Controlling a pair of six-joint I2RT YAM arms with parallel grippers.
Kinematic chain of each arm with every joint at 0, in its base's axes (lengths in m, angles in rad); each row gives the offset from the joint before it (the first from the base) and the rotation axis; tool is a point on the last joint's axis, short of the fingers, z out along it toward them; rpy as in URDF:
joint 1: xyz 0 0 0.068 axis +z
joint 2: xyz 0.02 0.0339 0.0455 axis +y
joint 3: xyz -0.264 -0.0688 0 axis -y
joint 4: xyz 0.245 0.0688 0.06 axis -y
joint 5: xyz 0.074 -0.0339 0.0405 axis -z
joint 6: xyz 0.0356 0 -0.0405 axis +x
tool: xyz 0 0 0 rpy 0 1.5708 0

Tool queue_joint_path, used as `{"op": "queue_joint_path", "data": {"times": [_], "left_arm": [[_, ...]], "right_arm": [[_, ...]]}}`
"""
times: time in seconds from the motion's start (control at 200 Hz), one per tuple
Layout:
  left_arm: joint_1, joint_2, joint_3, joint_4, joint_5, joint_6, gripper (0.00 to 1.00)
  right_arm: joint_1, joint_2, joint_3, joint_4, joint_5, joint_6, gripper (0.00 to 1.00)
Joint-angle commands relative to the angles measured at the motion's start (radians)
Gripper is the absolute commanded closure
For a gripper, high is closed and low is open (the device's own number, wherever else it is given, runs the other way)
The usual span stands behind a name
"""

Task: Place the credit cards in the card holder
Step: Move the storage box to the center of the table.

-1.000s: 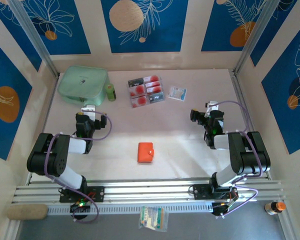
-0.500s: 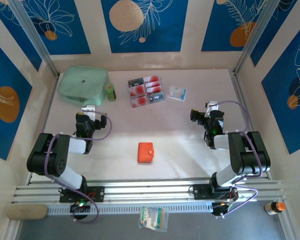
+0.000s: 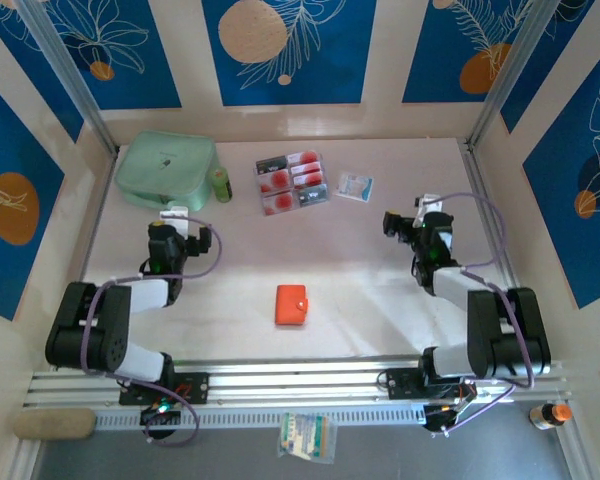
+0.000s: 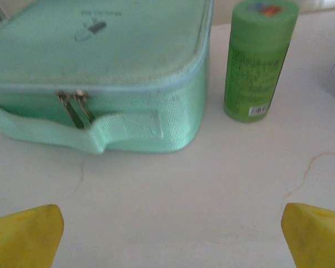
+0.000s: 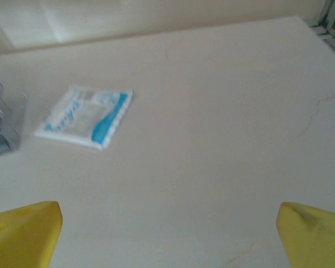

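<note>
At twelve o'clock of the card holder (image 3: 291, 304), the credit cards (image 3: 291, 183) were left ungrasped, left pincer (image 4: 167, 234) and right pincer (image 5: 167, 231) held apart; a reach there was judged needed.

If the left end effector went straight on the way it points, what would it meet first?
Most likely the mint-green zip pouch, at its near corner; the green bottle stands right of that line.

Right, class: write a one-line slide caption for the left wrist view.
Open left gripper hovers over the table, facing a mint-green zip pouch with an upright green bottle beside it.
</note>
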Motion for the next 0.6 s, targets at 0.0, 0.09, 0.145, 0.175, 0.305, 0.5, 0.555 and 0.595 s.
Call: {"op": "queue_joint_path", "data": {"times": [0.0, 0.09, 0.145, 0.175, 0.305, 0.5, 0.555, 0.595], "left_arm": [[0.012, -0.096, 0.075, -0.174, -0.037, -0.030, 0.00], [0.012, -0.159, 0.140, -0.306, -0.050, -0.100, 0.00], [0.012, -0.187, 0.185, -0.395, -0.046, -0.160, 0.00], [0.011, -0.203, 0.208, -0.440, -0.037, -0.196, 0.00], [0.007, -0.246, 0.264, -0.567, 0.019, -0.337, 0.00], [-0.010, -0.268, 0.271, -0.688, 0.078, -0.485, 0.00], [-0.015, -0.263, 0.269, -0.700, 0.095, -0.509, 0.00], [-0.022, -0.256, 0.270, -0.702, 0.104, -0.518, 0.00]], "right_arm": [[-0.033, -0.105, 0.153, -0.295, 0.013, 0.148, 0.01], [-0.103, -0.129, 0.277, -0.506, -0.052, 0.303, 0.01], [-0.144, -0.120, 0.345, -0.611, -0.117, 0.360, 0.01], [-0.160, -0.111, 0.377, -0.659, -0.157, 0.372, 0.01], [-0.171, -0.062, 0.464, -0.778, -0.309, 0.342, 0.01], [-0.109, 0.069, 0.565, -0.834, -0.537, 0.336, 0.12], [-0.084, 0.119, 0.595, -0.831, -0.580, 0.353, 0.16], [-0.065, 0.156, 0.620, -0.825, -0.602, 0.371, 0.17]]}}
